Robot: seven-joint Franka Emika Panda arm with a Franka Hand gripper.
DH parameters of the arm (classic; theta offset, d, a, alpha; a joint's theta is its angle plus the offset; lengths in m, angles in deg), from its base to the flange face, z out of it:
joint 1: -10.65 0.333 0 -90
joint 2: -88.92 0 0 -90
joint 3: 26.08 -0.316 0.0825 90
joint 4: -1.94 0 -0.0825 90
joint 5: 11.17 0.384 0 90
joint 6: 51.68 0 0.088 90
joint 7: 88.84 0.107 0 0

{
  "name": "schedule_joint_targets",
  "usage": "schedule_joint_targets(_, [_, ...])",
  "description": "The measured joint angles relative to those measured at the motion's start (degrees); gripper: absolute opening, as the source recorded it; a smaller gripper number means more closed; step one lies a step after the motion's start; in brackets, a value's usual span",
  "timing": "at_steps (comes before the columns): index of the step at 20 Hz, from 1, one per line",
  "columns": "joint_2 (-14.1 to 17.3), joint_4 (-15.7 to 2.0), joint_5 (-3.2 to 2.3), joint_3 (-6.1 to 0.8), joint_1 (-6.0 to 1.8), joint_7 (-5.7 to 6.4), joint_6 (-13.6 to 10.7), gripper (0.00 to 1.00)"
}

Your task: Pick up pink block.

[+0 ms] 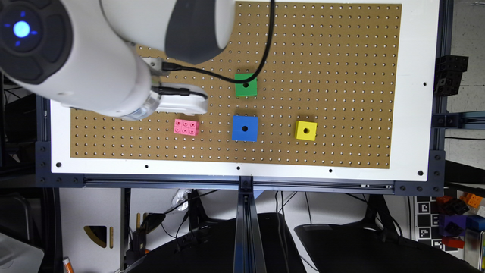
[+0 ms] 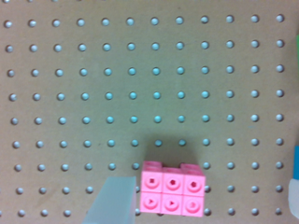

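Seen in the exterior view, the white gripper (image 1: 182,104) is hovering high up near the pink block (image 1: 186,127), which is lying flat on the brown pegboard (image 1: 341,57). In the wrist view its fingers (image 2: 112,200) are standing wide apart, holding nothing. Rightward are sitting the green cube (image 1: 245,85), blue cube (image 1: 244,128) and yellow cube (image 1: 305,130).

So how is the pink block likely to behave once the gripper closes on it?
The pink block looks like rigid moulded plastic, so it probably won't deform. Small and flat-sided, it seems light and unlikely to roll. Its smooth walls may slip slightly, and it sits low on the pegboard, so tipping seems unlikely.
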Motion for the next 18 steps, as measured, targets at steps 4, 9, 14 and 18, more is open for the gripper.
schedule_joint_targets(4, [1.15, -1.20, 0.00, -0.03, -0.22, -0.24, -0.06, 1.00])
schedule_joint_targets(9, [4.49, -1.27, 0.00, -0.08, -0.19, -0.24, 1.65, 1.00])
schedule_joint_targets(14, [6.92, -2.62, 0.00, -0.21, -0.16, -0.24, 2.55, 1.00])
schedule_joint_targets(18, [7.48, -2.77, 0.00, -0.66, -0.15, -0.24, 2.65, 1.00])
